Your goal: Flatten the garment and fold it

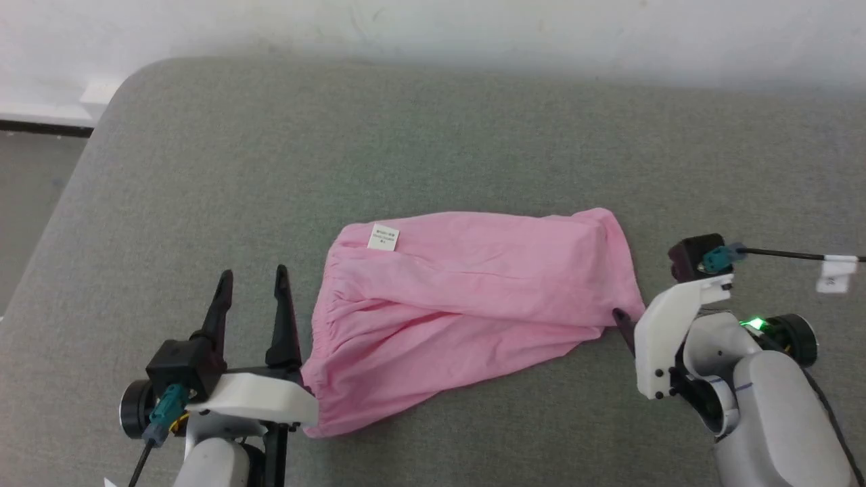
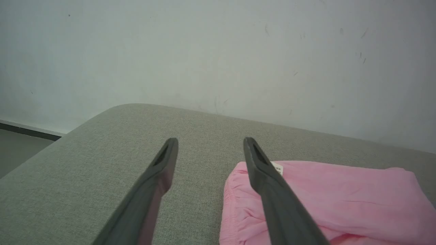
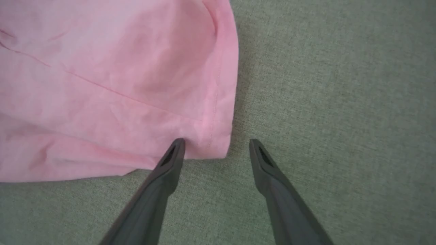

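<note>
The pink garment [image 1: 467,304] lies folded in a loose band across the grey cushioned surface [image 1: 433,142], gathered waistband at the left and a small white label [image 1: 383,237] near its top-left corner. My left gripper [image 1: 252,277] stands open just left of the waistband, holding nothing; its wrist view shows the garment [image 2: 340,197] beside the right finger. My right gripper [image 3: 216,143] is open at the garment's right hem corner [image 3: 218,143], its fingers pointing down at the cloth edge; one dark fingertip [image 1: 620,318] shows at the garment's right end.
A pale wall [image 1: 433,27] runs behind the surface. The cushion's rounded corner [image 1: 128,74] drops off at the far left to a floor strip with a dark skirting [image 1: 40,127]. A cable with a white tag [image 1: 835,274] trails off my right wrist.
</note>
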Available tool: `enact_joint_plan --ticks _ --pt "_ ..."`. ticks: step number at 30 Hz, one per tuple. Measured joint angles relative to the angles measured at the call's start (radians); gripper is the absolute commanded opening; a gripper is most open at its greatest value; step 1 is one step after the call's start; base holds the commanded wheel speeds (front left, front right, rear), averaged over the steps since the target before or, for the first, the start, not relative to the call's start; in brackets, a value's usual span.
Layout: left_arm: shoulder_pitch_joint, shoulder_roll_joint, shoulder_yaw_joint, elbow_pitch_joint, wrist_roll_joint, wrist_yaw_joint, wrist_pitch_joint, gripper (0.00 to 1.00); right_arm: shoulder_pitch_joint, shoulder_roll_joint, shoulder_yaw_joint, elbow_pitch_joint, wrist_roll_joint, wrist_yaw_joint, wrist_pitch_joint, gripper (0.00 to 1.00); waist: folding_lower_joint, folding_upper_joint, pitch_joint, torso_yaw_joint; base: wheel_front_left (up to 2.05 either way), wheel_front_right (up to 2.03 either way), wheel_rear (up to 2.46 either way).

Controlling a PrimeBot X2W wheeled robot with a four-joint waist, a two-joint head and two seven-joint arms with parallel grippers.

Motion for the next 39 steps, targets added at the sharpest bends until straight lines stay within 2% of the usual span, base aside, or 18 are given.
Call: enact_joint_plan --ticks 7,8,10,11,18,22,24,27,29,32,39 --pt "-0.010 -0.026 0.010 0.002 0.009 -0.018 0.000 1.00 -0.046 -0.003 0.031 0.114 -0.018 0.000 -0.054 1.00 0.0000 0.0000 0.035 0.023 0.00 0.00 0.00" --pt "-0.011 -0.030 0.010 0.004 0.012 -0.022 0.000 1.00 -0.050 -0.005 0.031 0.125 -0.022 0.000 -0.064 0.66 0.0000 0.0000 0.038 0.026 0.00 0.00 0.00" --pt "-0.011 -0.035 0.007 0.016 0.013 -0.035 0.000 1.00 -0.059 -0.005 0.029 0.138 -0.022 0.000 -0.088 0.05 0.0000 0.0000 0.040 0.029 0.00 0.00 0.00" --pt "-0.011 -0.036 0.009 0.018 0.013 -0.035 0.000 1.00 -0.061 -0.004 0.026 0.141 -0.022 0.000 -0.101 0.00 0.0000 0.0000 0.039 0.028 0.00 0.00 0.00" --pt "-0.013 -0.038 0.015 0.044 0.012 -0.054 0.001 1.00 -0.055 -0.005 0.004 0.102 0.004 0.000 -0.142 0.00 -0.0002 0.0000 0.014 0.015 0.00 0.00 0.00" --pt "-0.051 -0.039 0.010 0.062 -0.012 -0.066 0.074 1.00 -0.026 -0.005 -0.005 0.024 0.038 0.000 -0.151 0.00 -0.0003 0.0000 0.002 -0.001 0.00 0.00 0.00" --pt "-0.096 -0.038 0.000 0.073 -0.026 -0.072 0.153 1.00 -0.007 -0.005 -0.008 -0.019 0.059 0.000 -0.151 0.00 -0.0003 0.0000 0.001 -0.008 0.00 0.00 0.00" --pt "-0.184 -0.043 -0.010 0.125 -0.064 -0.073 0.326 1.00 0.016 -0.007 -0.004 -0.073 0.073 0.000 -0.146 0.00 -0.0002 0.0000 0.009 -0.015 0.00 0.00 0.00" --pt "-0.252 -0.045 -0.017 0.182 -0.084 -0.051 0.464 1.00 0.025 -0.010 0.002 -0.103 0.083 0.000 -0.140 0.00 -0.0002 0.0000 0.019 -0.019 0.00 0.00 0.00" --pt "-0.354 -0.042 -0.022 0.264 -0.086 -0.019 0.608 1.00 0.029 -0.017 0.014 -0.131 0.095 0.000 -0.129 0.00 -0.0002 0.0000 0.037 -0.026 0.00 0.00 0.00" --pt "-0.479 -0.018 -0.041 0.431 -0.072 0.020 0.765 1.00 0.029 -0.025 0.045 -0.162 0.118 0.000 -0.119 0.00 0.0000 0.0000 0.072 -0.059 0.00 0.00 0.00"
